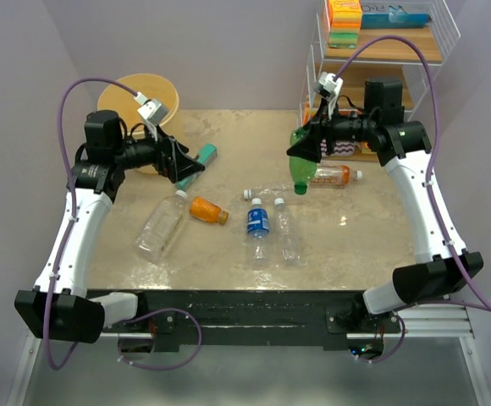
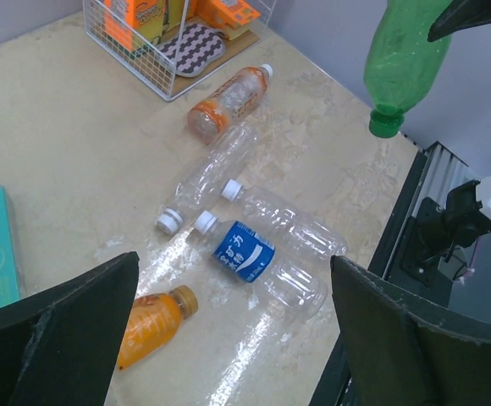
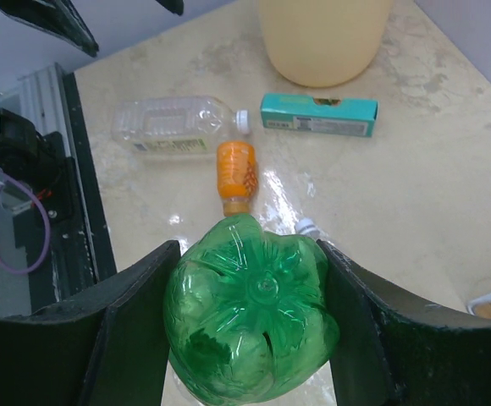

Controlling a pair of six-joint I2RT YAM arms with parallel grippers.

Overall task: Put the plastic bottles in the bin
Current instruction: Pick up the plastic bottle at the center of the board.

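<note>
Bases bolted at near edge of table (image 1: 355, 245). Left arm (image 1: 72, 237) climbs the left side, bends inward at the elbow, wrist level. Left gripper (image 1: 184, 165) faces table centre, jaws spread to full width, nothing in them; its dark fingers (image 2: 59, 338) frame the loose bottles below. Right arm (image 1: 423, 211) climbs the right side, forearm reaching left. Right gripper (image 1: 305, 150) is clamped on the green bottle (image 1: 300, 169), fingers (image 3: 131, 330) pressed to either side of its lobed base. Nearest loose items: large clear bottle (image 1: 161, 224), white cap, lying at near left; blue-labelled bottle (image 1: 257, 222) with a slim clear bottle (image 1: 286, 233) side by side near centre, both flat. Next out: small orange bottle (image 1: 207, 210) on its side, then another clear bottle (image 1: 267, 193) lying crosswise. Orange-labelled bottle (image 1: 330, 176) lies further right, white cap pointing right. Green bottle hangs neck down, clear of the table, over the middle ground near the orange-labelled one; translucent green, green cap, no label seen, wall looks slightly crumpled. Teal box (image 1: 203, 156) lies flat just under the left gripper's tip, near the bin but apart. Bin (image 1: 131, 91) stands upright at far left corner, pale tan, round, mouth up, partly hidden by the left wrist. Wire rack (image 1: 381, 51) at far right.
</note>
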